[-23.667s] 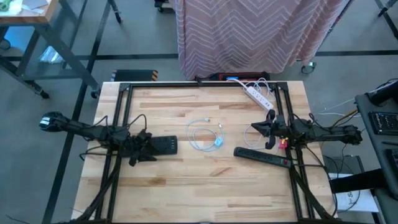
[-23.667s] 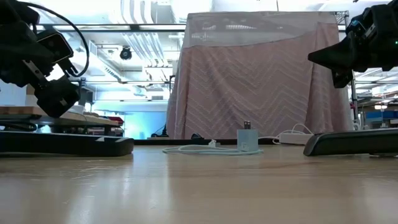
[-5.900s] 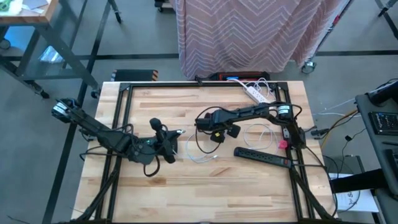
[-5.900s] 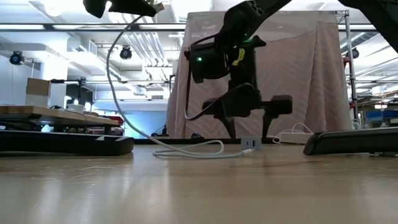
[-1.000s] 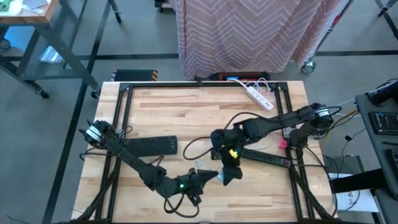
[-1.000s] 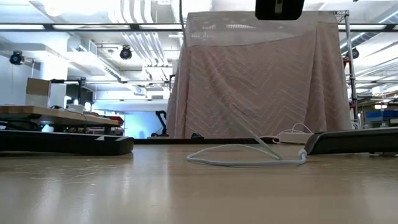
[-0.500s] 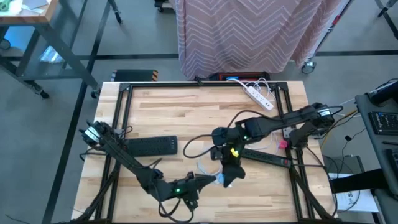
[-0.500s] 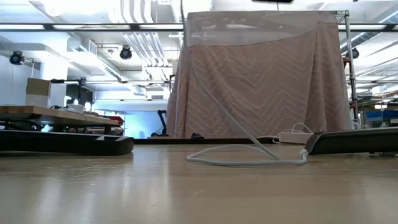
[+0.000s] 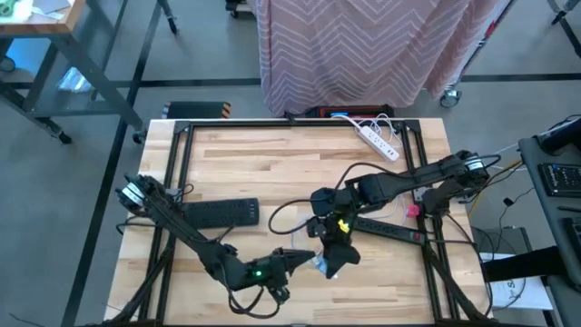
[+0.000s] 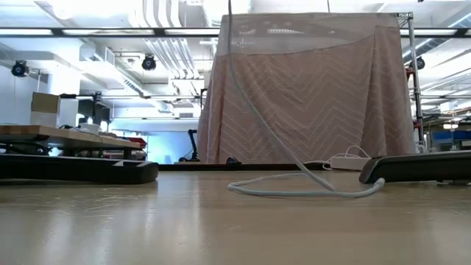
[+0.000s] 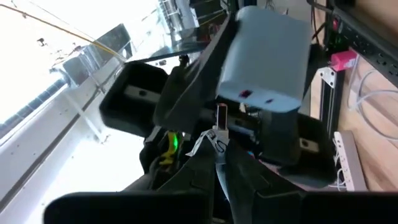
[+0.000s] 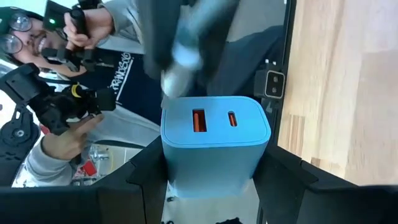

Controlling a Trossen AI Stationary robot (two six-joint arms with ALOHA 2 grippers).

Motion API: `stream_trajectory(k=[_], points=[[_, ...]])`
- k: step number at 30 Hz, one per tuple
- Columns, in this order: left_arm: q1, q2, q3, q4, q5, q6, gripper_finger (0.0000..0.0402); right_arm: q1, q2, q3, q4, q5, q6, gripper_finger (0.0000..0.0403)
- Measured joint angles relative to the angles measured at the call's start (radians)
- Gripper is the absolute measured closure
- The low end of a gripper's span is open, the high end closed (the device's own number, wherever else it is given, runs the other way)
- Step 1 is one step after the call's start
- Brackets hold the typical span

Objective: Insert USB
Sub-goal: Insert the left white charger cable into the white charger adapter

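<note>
Right tool [image 12: 214, 180] gripping blue charger [image 12: 214, 140], table edge [image 12: 292, 74] beside

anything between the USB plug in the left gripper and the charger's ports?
Nothing. In the left wrist view the USB plug in the left gripper sits just short of the blue charger; only open air between. The right gripper holds the charger.
</note>
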Motion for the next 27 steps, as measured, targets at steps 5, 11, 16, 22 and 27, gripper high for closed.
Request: stream_trajectory(k=[5, 11, 16, 22, 27], points=[[0.002, 0.014, -0.005, -0.003, -0.008, 0.005, 0.0393, -0.006, 0.000, -0.002, 0.019, 0.011, 0.013, 0.0228], [0.002, 0.017, -0.006, 0.001, -0.020, 0.000, 0.0393, -0.015, 0.000, -0.002, 0.034, 0.018, 0.032, 0.0228], [-0.015, 0.017, -0.009, 0.001, -0.035, -0.007, 0.0393, -0.025, -0.001, -0.002, 0.041, 0.020, 0.030, 0.0228], [-0.016, 0.017, -0.033, 0.002, -0.034, -0.023, 0.0393, -0.037, 0.000, -0.012, 0.036, 0.029, -0.011, 0.0228], [-0.017, 0.017, -0.034, 0.000, -0.057, -0.031, 0.0393, -0.059, 0.000, -0.021, 0.036, 0.012, 0.000, 0.0228]])
